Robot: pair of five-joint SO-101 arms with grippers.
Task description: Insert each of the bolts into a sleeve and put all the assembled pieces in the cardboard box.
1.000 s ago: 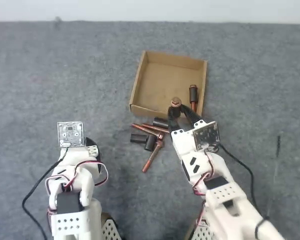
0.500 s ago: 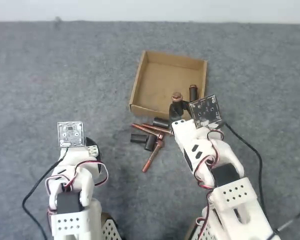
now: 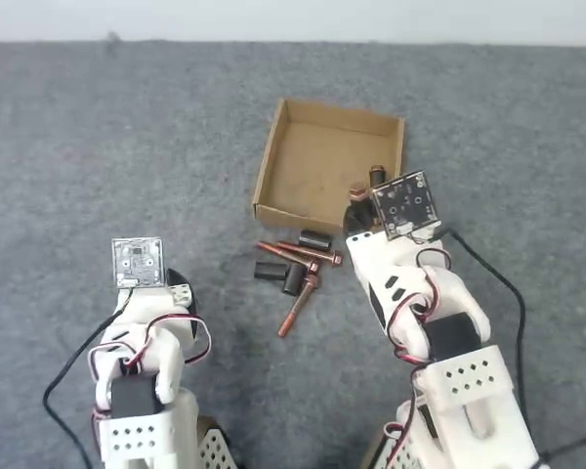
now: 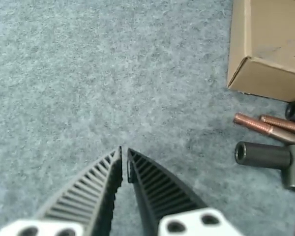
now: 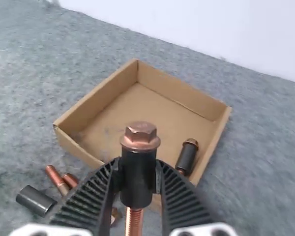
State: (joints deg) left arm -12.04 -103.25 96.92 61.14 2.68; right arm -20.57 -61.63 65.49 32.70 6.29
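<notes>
My right claw (image 5: 137, 167) is clamped on an assembled piece (image 5: 138, 179), so that's the one I'm carrying. It's a stubby matte-black sleeve with a copper bolt through it. The flanged hex head sits on the top end, and the threaded shank pokes out below between my fingers (image 5: 88, 196). I've got it upright. From the high view, its copper head shows over the cardboard box (image 3: 317, 156), just inside the near wall and toward the right-hand corner.

Counting time:

- **Box:** one, plain brown, shallow, open on top.
- **In the box:** one finished piece (image 5: 187, 156) lying by the right wall, with the same black sleeve and copper head.
- **Assembled so far:** two, one in the box and one in my grip.
- **Loose parts:** three bare sleeves (image 3: 270, 271) and three bare bolts (image 3: 296, 308), on the grey carpet (image 3: 127, 147) just in front of the box.

Two of those bolts lie side by side, close together. The third lies a bit apart and slants toward my base, with its head right beside one of the sleeves. Each sleeve is a short dark tube with the hole visible at the end, and the bolts are coppery with threaded tips.

My left claw (image 4: 124, 152) has nothing in it. Its fingers are pinched almost together with just a sliver of gap, and it hangs over bare carpet off to the left of the loose pile.
</notes>
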